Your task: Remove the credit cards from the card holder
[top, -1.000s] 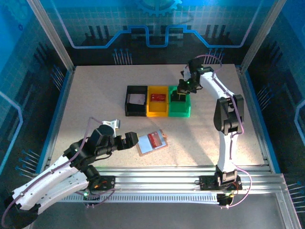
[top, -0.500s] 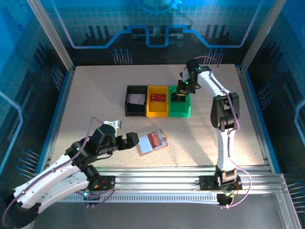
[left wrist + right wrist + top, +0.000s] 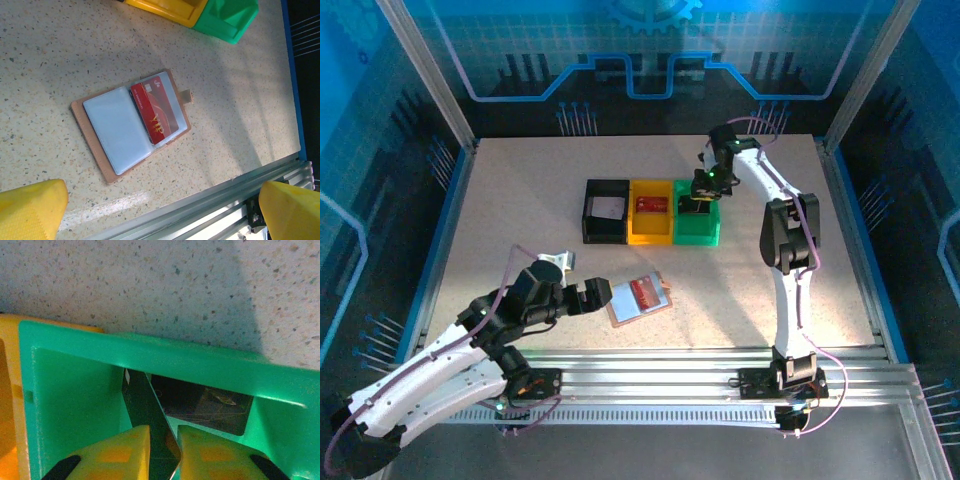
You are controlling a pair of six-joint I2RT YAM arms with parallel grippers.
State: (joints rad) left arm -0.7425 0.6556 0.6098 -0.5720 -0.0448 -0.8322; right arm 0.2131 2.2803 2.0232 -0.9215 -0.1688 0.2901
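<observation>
Right wrist view: a black card [image 3: 142, 405] is flanked by the slightly parted right gripper [image 3: 164, 435] inside the green bin [image 3: 150, 350] — nearly delivered. One red card [image 3: 155, 112] is left tucked in the open card holder [image 3: 112, 130] on the table [image 3: 50, 50], near the wide-spread left gripper [image 3: 160, 210].

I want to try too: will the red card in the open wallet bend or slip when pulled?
The red card looks thin, flat and smooth, so probably stiff, light, slippery. It is tucked into the wallet, so pulling may drag the wallet along.
</observation>
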